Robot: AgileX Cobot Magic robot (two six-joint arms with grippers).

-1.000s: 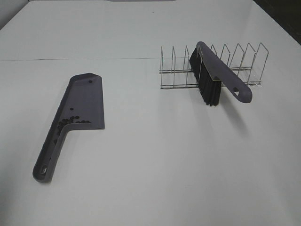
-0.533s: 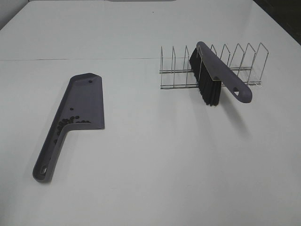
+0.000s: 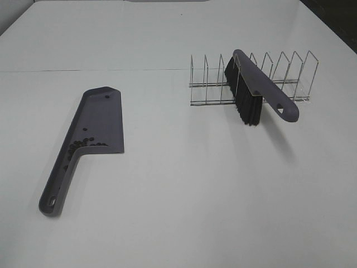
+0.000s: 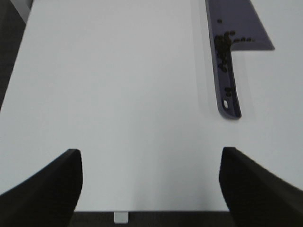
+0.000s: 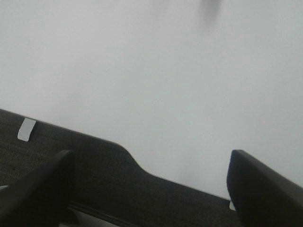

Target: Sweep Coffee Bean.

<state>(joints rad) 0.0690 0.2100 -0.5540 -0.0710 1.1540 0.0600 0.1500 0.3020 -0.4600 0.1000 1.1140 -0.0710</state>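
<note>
Fingers of my left gripper (image 4: pixel 150 189) stand wide apart with nothing between them, hovering over the near table (image 3: pixel 184 195) edge; my right gripper (image 5: pixel 150 189) is spread just as wide, also holding nothing. Nothing has shifted across the last second, so I judge the sweep is finished. Coffee beans (image 3: pixel 82 146) sit gathered inside the dustpan (image 3: pixel 97 120), clustered where pan meets handle, some trailing down the handle channel. Well apart, the brush (image 3: pixel 254 92) rests in the wire rack (image 3: pixel 290 78), bristles down.
</note>
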